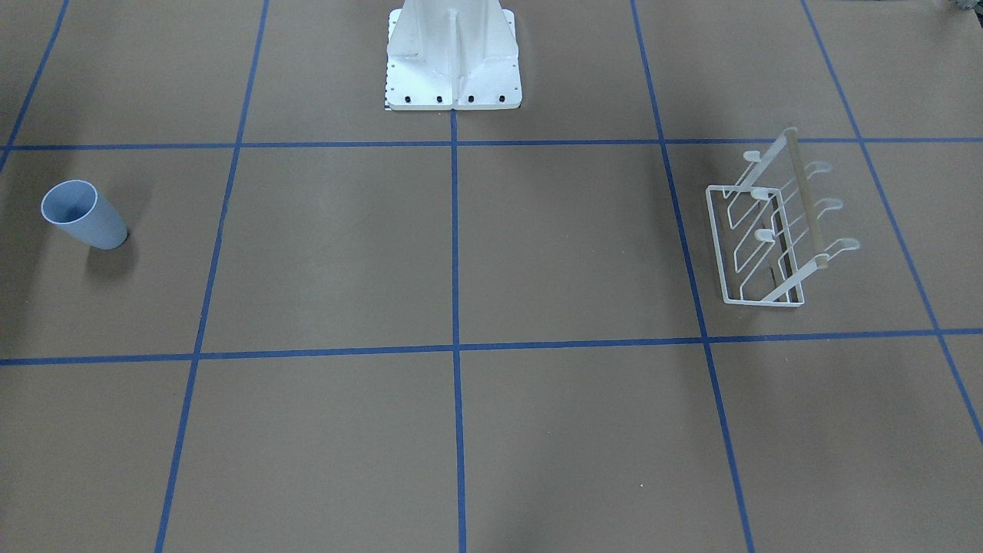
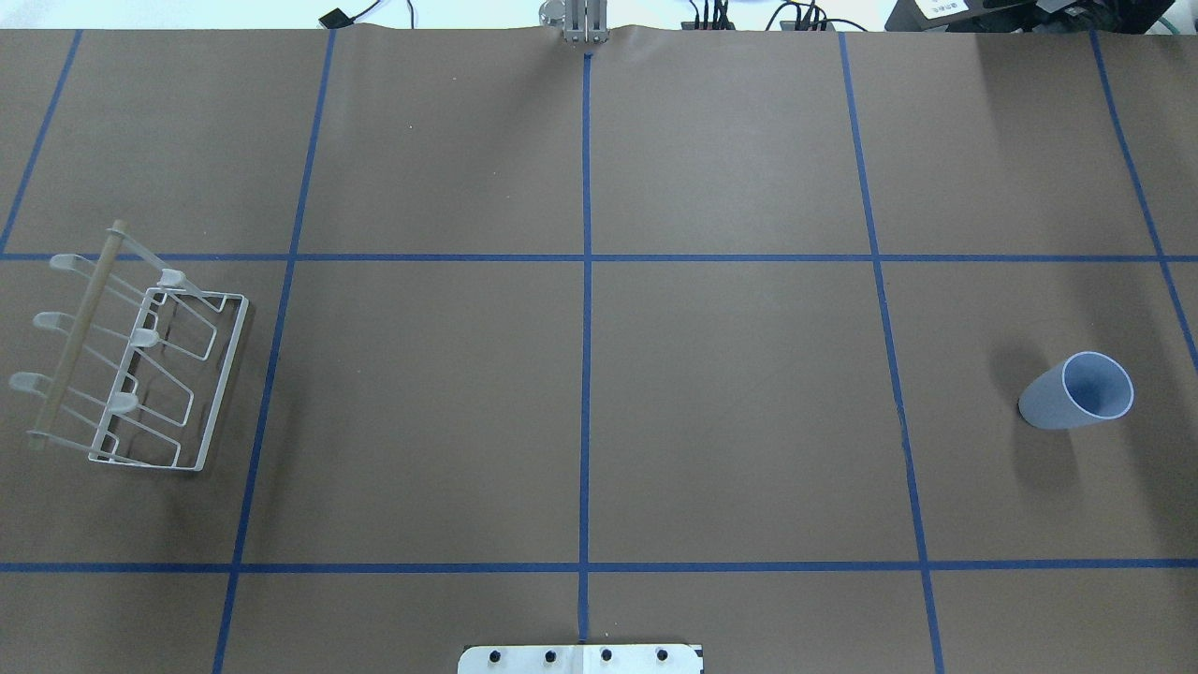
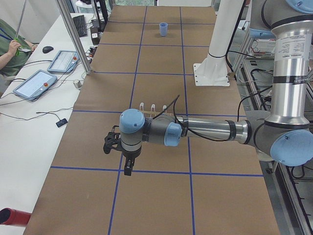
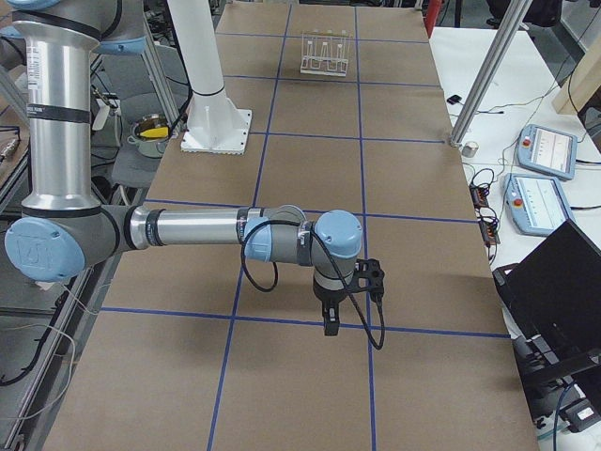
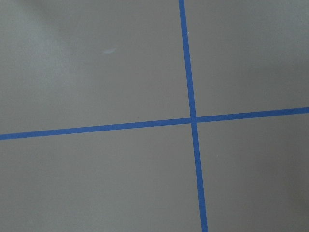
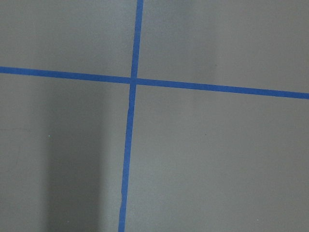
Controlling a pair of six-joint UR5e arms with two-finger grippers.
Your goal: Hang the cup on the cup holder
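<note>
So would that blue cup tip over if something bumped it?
Probably, yes: the cup stands on its narrow end, mouth up, so a high push would likely tip it. Once down, its round tapered wall would probably roll in a curve. It looks like thin plastic, so likely light.

Smooth matt plastic cup (image 1: pixel 84 216), wire cup holder (image 1: pixel 808 206).

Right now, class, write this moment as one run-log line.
cup: upright, robot's right, free | holder: robot's left, empty | left end effector: open or closed unclear, empty | right end effector: open or closed unclear, empty | hang: not started
</note>
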